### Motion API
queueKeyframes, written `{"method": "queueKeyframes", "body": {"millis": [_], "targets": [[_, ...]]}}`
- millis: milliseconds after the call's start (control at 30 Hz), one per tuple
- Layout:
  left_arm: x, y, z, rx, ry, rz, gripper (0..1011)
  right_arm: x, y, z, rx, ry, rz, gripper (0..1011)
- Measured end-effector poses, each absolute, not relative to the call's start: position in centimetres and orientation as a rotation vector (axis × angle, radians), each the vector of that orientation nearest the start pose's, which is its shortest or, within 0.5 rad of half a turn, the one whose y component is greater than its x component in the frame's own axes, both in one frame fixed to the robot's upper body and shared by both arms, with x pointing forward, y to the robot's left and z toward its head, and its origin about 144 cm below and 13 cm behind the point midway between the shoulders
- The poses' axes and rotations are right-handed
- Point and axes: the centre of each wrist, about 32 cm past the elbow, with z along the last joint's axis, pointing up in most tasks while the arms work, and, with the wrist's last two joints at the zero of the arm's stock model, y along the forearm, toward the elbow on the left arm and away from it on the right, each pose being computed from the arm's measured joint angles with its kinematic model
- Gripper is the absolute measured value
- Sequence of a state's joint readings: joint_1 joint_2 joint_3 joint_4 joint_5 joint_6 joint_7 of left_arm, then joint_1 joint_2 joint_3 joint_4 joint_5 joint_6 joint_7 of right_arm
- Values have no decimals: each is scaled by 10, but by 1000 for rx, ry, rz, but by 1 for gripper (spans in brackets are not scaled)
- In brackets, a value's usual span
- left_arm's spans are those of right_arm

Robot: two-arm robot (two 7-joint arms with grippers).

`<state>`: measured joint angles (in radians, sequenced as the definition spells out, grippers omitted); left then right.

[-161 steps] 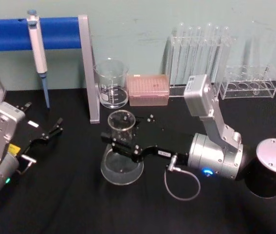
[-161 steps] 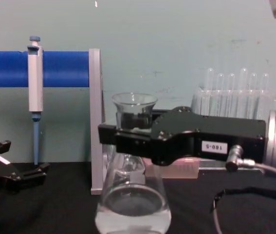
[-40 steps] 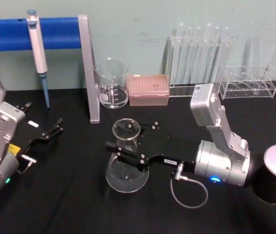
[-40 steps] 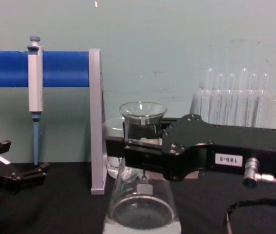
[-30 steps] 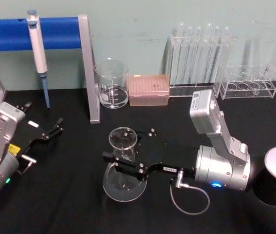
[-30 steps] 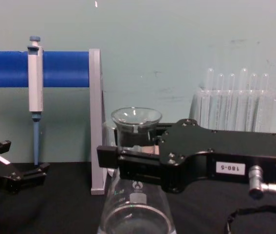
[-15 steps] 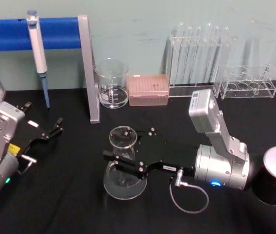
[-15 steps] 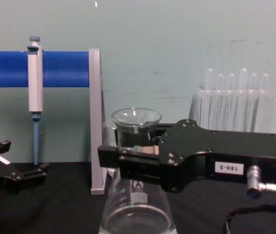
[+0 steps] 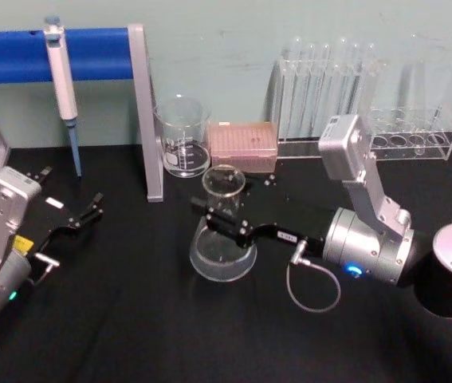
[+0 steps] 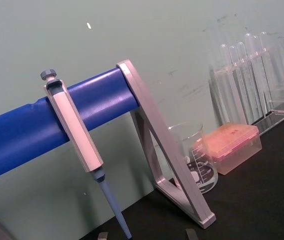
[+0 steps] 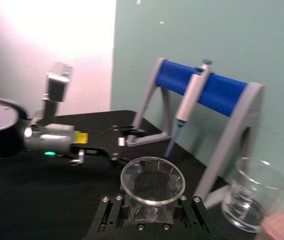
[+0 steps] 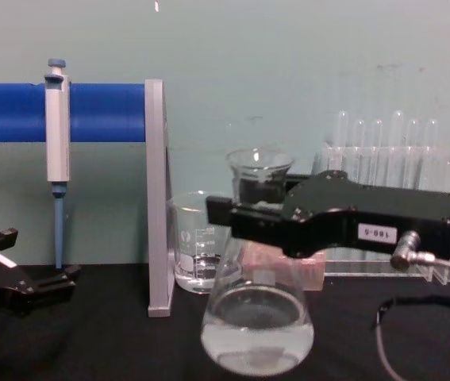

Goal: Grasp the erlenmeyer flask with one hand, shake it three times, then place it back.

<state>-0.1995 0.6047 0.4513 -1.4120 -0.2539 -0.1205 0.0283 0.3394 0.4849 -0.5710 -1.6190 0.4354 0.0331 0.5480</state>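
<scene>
Swung nearer the straight-sided clear glass beaker [image 9: 183,148] within half a second: clear conical erlenmeyer flask [image 9: 222,259], tilted, neck clamped in black two-finger right gripper [image 9: 224,217]. Likely mid-shake. Left gripper [image 9: 74,223] parked well left of beaker, fingers spread.

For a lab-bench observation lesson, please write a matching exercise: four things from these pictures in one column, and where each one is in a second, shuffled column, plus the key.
Things
1. clear glass conical erlenmeyer flask
2. grey pipette with blue tip
3. pink plastic tip box
4. black left gripper

Places
A. hanging on the blue bar
B. parked open at the black table's left side
C. neck clamped by the black right gripper
D. between the glass beaker and the test-tube rack

Pairs: 1-C, 2-A, 3-D, 4-B
</scene>
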Motion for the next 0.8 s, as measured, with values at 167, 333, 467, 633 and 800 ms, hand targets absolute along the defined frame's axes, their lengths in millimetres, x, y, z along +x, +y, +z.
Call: {"method": "queueKeyframes", "body": {"millis": [167,333,467,633,800], "targets": [[489,310,1140,304,-285,1248,1001,509,-208,1219,-70,-142,-574,450],[489,310,1140,305,-285,1248,1001,513,-212,1220,-67,-144,-626,450],[489,310,1140,304,-285,1248,1001,516,-216,1221,-65,-144,-671,450],[489,310,1140,304,-285,1248,1001,519,-222,1221,-64,-142,-720,450],[489,310,1140,304,-285,1248,1001,523,-229,1221,-63,-139,-778,450]]}}
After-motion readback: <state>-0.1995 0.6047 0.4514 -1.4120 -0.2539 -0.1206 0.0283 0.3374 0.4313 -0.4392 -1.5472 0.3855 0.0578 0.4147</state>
